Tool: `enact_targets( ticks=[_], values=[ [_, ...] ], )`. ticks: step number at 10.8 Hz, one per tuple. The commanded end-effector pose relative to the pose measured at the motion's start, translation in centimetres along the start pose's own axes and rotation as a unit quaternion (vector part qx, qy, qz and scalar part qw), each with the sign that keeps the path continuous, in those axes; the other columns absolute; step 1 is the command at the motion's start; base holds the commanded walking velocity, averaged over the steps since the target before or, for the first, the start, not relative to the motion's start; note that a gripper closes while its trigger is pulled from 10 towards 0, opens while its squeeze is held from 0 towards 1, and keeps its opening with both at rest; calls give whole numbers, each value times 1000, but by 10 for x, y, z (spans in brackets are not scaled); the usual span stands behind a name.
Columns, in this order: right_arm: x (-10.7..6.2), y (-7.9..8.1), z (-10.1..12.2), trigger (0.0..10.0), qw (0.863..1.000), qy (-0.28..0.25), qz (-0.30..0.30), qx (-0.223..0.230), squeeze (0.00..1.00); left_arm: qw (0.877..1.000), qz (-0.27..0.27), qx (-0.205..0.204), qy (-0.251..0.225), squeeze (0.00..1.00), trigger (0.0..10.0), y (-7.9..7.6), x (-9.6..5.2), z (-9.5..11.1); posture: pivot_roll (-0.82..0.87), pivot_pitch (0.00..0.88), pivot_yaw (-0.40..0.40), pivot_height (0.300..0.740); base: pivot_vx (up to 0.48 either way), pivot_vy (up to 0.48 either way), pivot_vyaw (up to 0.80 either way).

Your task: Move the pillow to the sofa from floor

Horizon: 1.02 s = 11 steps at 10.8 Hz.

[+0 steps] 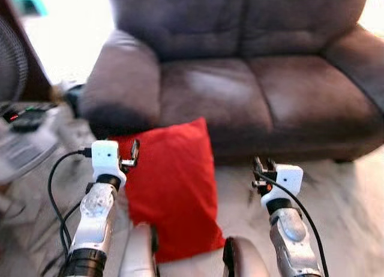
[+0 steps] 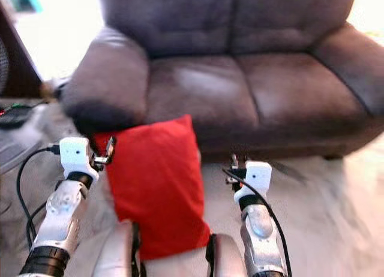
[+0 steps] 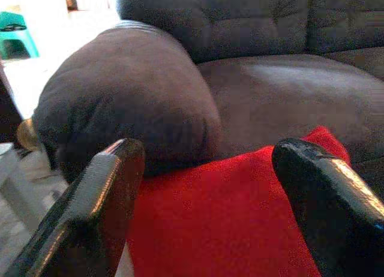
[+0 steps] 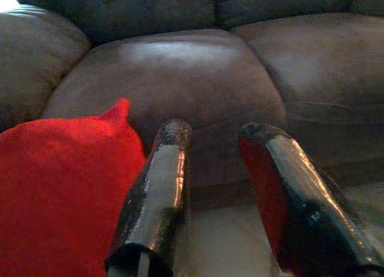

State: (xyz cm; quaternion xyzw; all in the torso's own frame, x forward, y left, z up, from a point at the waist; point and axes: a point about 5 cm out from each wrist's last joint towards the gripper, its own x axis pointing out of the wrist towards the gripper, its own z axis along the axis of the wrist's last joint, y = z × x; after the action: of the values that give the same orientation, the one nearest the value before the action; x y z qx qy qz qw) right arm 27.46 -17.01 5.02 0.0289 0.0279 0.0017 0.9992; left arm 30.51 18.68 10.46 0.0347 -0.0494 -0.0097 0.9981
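Observation:
A red pillow (image 1: 171, 184) lies on the pale floor, its far edge leaning against the front of the dark brown sofa (image 1: 252, 91) below the left armrest (image 1: 120, 79). My left gripper (image 1: 134, 152) hovers at the pillow's upper left edge, open; in the left wrist view its fingers (image 3: 102, 199) frame the pillow (image 3: 228, 223) and the armrest. My right gripper (image 1: 263, 168) is open too, over bare floor to the right of the pillow and just short of the sofa's base. The right wrist view has the pillow (image 4: 60, 187) beside the fingers (image 4: 159, 187).
A fan (image 1: 12, 61) and a low stand with dark devices (image 1: 27, 118) sit at the far left. A black cable (image 1: 57, 187) loops from my left wrist. Pale floor (image 1: 348, 199) stretches to the right in front of the sofa. A teal stool (image 3: 15, 40) stands far off.

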Motion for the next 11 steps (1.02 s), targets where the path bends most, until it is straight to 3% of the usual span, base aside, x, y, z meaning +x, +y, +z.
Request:
enact_targets(
  ticks=[1, 11],
  values=[
    [0, -2, 1, 10000, 1000, -3, -4, 0, 0, 1000, -3, -1, -2, 0, 10000, -1, 2, 3, 17, 74, -23, 595, 0, 0, 0],
    [2, 1, 1, 10000, 1000, 2, 7, -7, 0, 1000, 2, -5, -2, 0, 10000, 0, 2, 2, 19, 90, -25, 570, 0, 0, 0]
  ],
)
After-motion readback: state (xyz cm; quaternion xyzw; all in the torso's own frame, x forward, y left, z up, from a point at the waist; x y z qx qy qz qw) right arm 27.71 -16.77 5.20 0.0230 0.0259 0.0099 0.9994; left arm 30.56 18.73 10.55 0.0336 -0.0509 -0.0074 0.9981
